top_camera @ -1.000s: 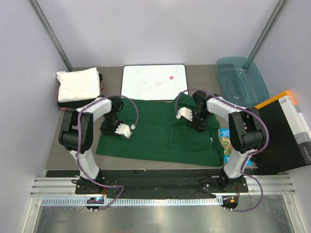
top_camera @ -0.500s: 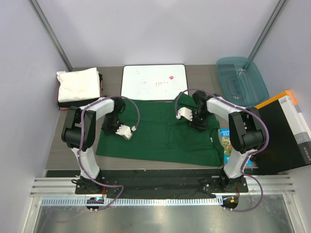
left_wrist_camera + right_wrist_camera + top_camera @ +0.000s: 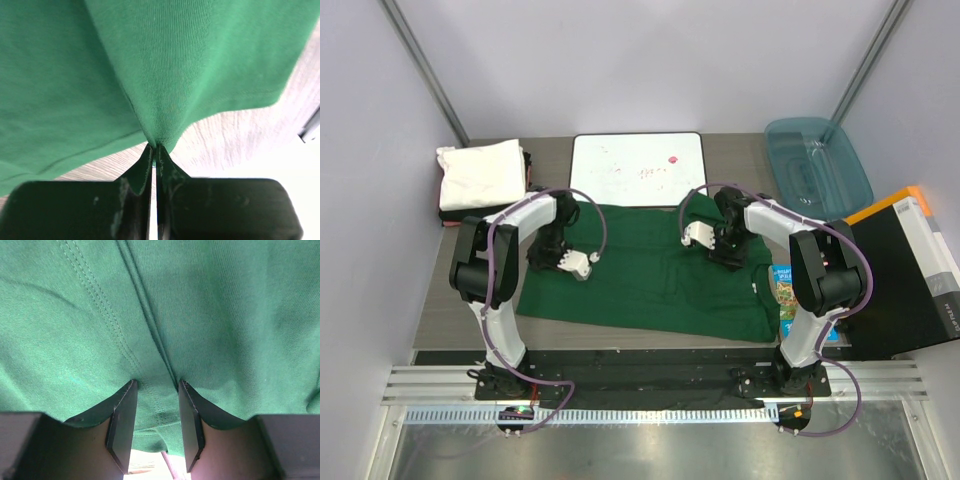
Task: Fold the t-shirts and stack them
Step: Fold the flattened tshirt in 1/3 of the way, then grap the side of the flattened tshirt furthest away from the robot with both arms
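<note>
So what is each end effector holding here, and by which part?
The left end effector pinches the green t-shirt at its edge. The right end effector straddles a seam fold, jaws apart; whether it grips is unclear.

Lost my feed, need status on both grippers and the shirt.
Left gripper shut on green t-shirt edge. Right gripper part open, cloth bunched between fingers. Nothing in the way.

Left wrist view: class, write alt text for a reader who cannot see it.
Two dark fingers are pinched shut on a fold of the dark green t-shirt, which fills the upper frame. Pale wood-grain table shows below the cloth's edge.
</note>
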